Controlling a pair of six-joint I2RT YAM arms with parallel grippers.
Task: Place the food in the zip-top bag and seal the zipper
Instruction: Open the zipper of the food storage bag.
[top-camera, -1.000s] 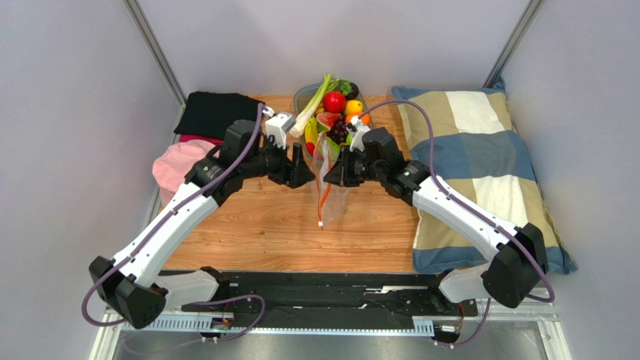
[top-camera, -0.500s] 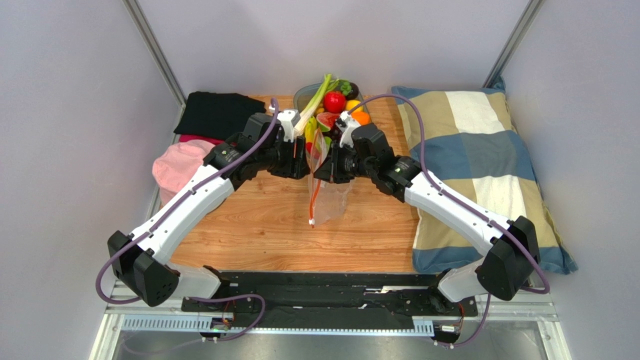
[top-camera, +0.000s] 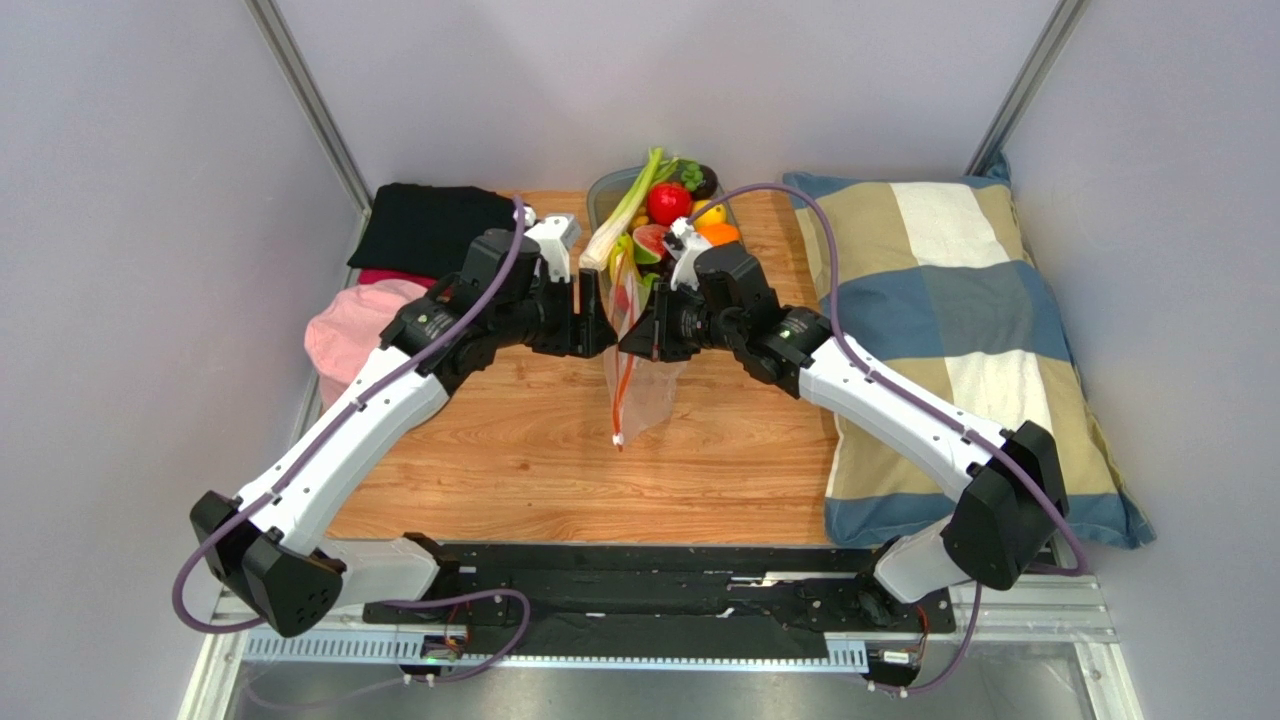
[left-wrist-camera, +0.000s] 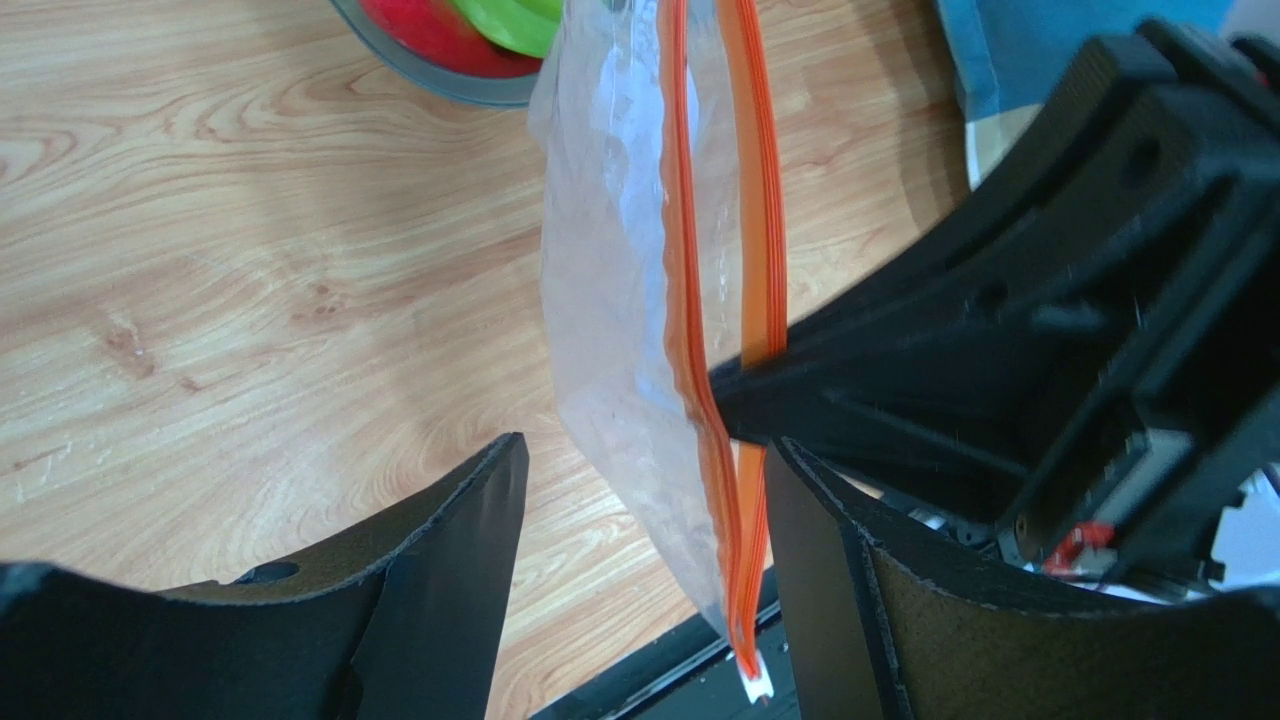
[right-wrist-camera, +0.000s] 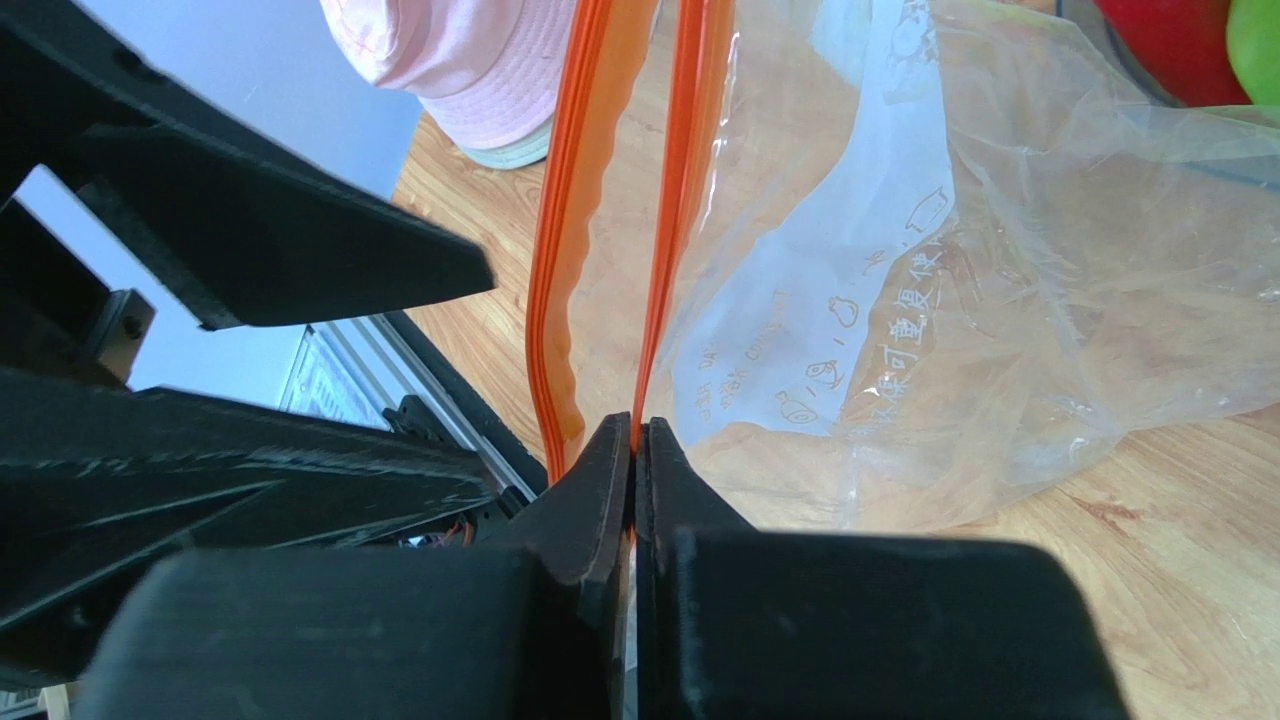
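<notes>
The faint grey print on your zip-top bag (right-wrist-camera: 962, 300) can partly be read; the bag hangs just on the near side of the tray (top-camera: 603, 186) of food (top-camera: 670, 204). Your right gripper (right-wrist-camera: 634, 447) pinches one strip of the zipper (left-wrist-camera: 679, 285), and your left gripper (left-wrist-camera: 646, 458) stands open beside the bag. Since a second ago, both have edged closer to the tray.

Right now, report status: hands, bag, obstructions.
Right hand shut on zipper edge. Left hand open by zip-top bag. Bag empty, zipper open. Nothing blocking.
</notes>
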